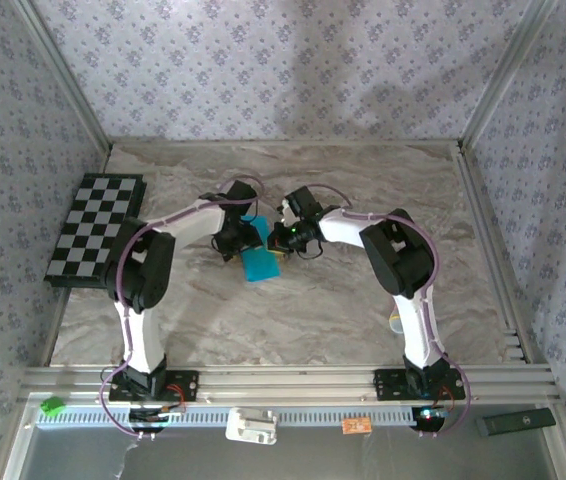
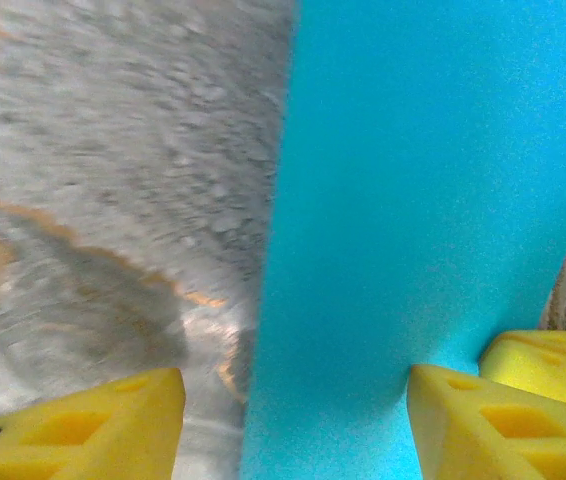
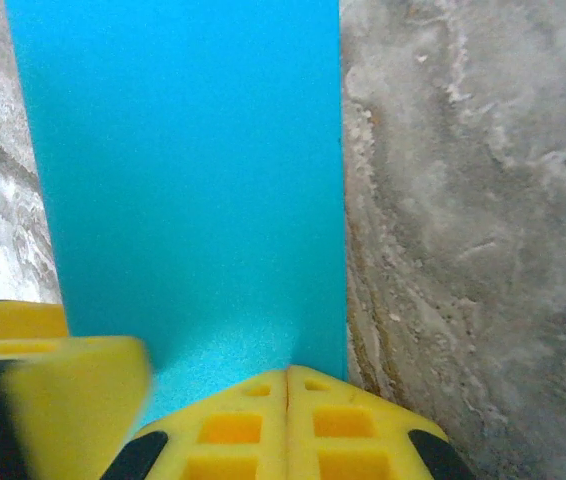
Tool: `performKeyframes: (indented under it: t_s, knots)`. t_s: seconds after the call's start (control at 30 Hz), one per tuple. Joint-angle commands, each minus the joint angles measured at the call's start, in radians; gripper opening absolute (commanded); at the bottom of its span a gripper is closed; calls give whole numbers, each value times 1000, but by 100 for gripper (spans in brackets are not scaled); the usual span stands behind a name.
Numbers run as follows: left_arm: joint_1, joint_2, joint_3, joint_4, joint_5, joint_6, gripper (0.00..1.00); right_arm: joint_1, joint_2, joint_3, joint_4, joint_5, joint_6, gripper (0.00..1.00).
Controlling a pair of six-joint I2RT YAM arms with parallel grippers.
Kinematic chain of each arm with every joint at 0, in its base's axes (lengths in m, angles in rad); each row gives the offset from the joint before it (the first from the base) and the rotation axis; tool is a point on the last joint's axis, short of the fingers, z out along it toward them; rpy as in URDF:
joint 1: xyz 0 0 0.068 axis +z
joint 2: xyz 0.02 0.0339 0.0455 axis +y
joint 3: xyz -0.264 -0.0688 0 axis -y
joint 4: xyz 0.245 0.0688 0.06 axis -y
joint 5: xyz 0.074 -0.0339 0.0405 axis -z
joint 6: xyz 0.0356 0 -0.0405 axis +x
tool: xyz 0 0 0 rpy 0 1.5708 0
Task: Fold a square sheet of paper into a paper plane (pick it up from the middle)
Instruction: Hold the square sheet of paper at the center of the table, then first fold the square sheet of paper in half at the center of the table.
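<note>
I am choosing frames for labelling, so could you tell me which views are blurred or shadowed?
Left wrist: the table is smeared, with a dark shadow low left; the paper looks crisp. Right wrist: table grain sharp, but a yellow shape low left is blurred. Top view: soft shadow on the back wall.

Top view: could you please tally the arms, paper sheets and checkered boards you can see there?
Arms: 2 (left arm, right arm)
Paper: 1
Board: 1
Total: 4
</note>
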Motion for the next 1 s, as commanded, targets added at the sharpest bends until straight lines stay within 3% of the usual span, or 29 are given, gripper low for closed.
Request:
performKeyframes:
  t_s: [0.0,0.17,0.33,0.6,0.97]
  knots:
    - [35,-130,-24,-41,-21,-9,62,1,44,-73,-130,138,57,0]
    - [43,-235,-98,127,100,9,61,7,45,-81,-125,152,92,0]
    - [35,-195,-112,210,239,34,48,8,63,-63,-158,162,106,0]
    - [32,-82,-73,234,319,67,29,5,80,-38,-209,178,101,0]
    - [54,10,-41,229,380,135,19,4,100,-1,-284,208,82,0]
